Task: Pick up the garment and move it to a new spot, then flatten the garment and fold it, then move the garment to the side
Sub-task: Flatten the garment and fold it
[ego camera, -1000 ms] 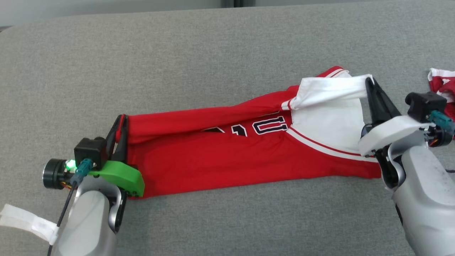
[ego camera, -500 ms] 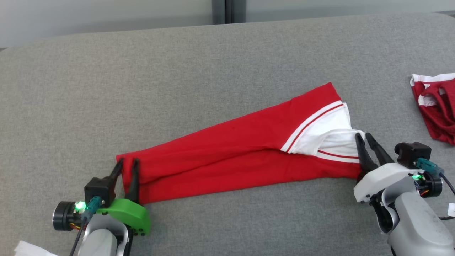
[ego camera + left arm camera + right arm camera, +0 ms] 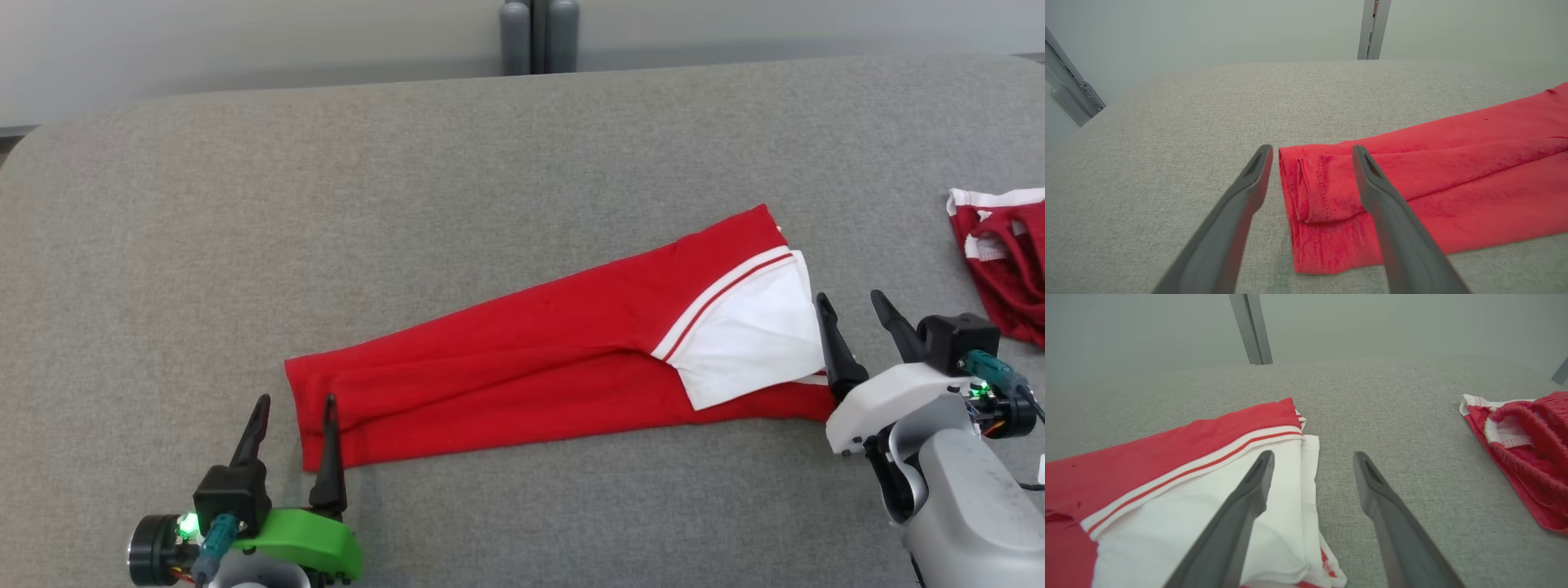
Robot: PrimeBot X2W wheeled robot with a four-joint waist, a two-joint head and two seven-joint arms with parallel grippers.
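The garment (image 3: 539, 367), red with a white panel edged in red and white stripes, lies flat on the grey bench (image 3: 490, 180) as a long folded band. It runs aslant, its red hem end towards the bench's left and its white end further right and nearer the far edge. The left gripper (image 3: 295, 400) stands at the hem end with its jaws spread wide, grasping nothing. In the left wrist view, the gripper (image 3: 1311, 150) has one finger over bare bench just beside the hem and the other over the red cloth (image 3: 1433, 175); I cannot tell whether either finger touches the cloth. The right gripper (image 3: 849, 298) is at the white end, also spread wide and empty. In the right wrist view, that gripper (image 3: 1313, 457) has one finger over the white panel (image 3: 1188, 457) and the other over bare bench. A second red garment (image 3: 1000, 261) with white trim lies crumpled by the bench's right edge, well apart from the folded one and also seen from the right wrist (image 3: 1527, 457).
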